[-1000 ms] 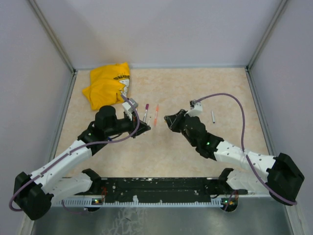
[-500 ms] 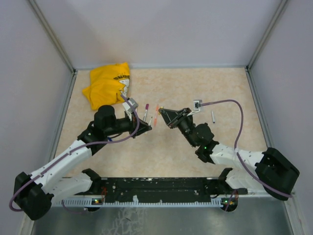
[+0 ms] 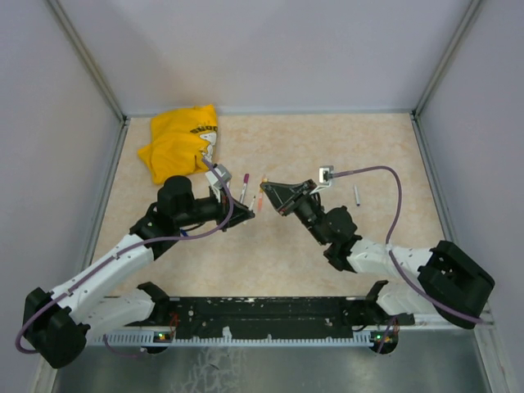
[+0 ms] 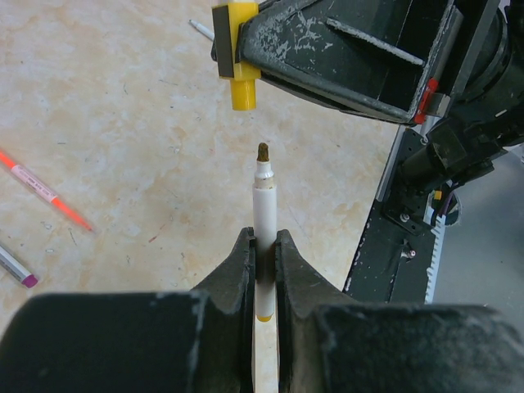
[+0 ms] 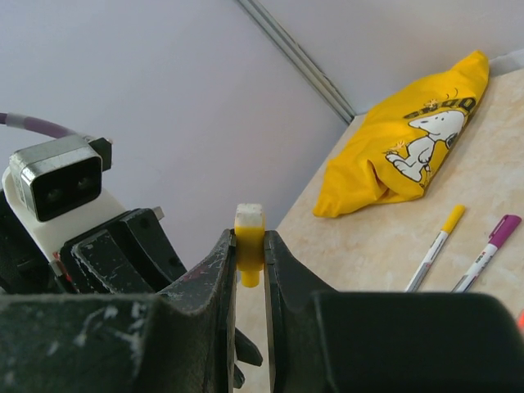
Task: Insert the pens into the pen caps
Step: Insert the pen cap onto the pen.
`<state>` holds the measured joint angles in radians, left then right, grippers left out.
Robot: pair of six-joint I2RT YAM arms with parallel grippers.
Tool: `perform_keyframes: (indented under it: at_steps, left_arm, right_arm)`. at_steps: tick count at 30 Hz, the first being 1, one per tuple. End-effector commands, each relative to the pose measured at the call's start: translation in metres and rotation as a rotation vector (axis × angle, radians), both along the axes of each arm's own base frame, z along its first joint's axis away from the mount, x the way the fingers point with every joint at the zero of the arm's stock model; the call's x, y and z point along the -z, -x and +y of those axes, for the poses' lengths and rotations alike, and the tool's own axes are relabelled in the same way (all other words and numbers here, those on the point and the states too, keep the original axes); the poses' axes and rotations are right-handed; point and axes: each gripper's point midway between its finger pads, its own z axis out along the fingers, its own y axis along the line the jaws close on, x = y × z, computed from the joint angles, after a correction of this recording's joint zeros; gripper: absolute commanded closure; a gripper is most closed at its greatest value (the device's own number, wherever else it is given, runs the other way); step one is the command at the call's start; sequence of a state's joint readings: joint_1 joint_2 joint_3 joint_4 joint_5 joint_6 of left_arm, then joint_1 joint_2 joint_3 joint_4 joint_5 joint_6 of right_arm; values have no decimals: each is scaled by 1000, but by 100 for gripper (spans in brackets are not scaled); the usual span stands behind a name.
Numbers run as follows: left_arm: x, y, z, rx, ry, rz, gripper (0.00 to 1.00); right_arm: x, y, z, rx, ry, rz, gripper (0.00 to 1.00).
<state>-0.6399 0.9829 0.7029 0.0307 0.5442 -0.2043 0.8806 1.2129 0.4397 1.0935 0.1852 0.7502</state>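
1. Over on the left side of the table [image 3: 344, 147], at about 10 o'clock, lies a yellow cloth [image 3: 178, 143] with a cartoon dog on it.
2. At 5 o'clock from the cloth, the left gripper [image 4: 264, 246] squeezes tight on a white pen [image 4: 264, 201]. The pen is up in the air. Its brown tip is bare and points to 12 o'clock in the left wrist view.
3. Near that gripper, more pens lie flat on the table: a yellow-capped pen [image 5: 439, 246], a purple-capped pen [image 5: 490, 252] and an orange-red pen [image 4: 45, 192].
4. Next comes the right gripper [image 5: 248, 250]. It pinches a small yellow cap [image 5: 249, 223] and holds it up in the air. In the left wrist view the cap sits at 12 o'clock from the pen tip, a tiny bit toward 11. Its end faces the tip. A small gap lies between them, so they do not touch.
5. At 3 o'clock from the right gripper, a little grey pen [image 3: 357, 193] lies alone on the table.
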Motion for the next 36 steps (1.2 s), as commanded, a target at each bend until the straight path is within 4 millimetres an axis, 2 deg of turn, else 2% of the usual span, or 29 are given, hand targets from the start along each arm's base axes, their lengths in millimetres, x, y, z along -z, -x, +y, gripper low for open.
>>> perform_keyframes:
  at_steps: [1, 17, 36]
  left_arm:
    - [-14, 2, -5, 32, 30, -50, 100]
    - [-14, 2, -5, 35, 32, -48, 100]
    - [-16, 0, -2, 12, 32, -62, 100]
  right_arm:
    - [-42, 1, 0, -2, -89, -101, 100]
    - [-50, 8, 8, -69, -141, -118, 100]
    - [-41, 12, 15, -115, -141, -95, 100]
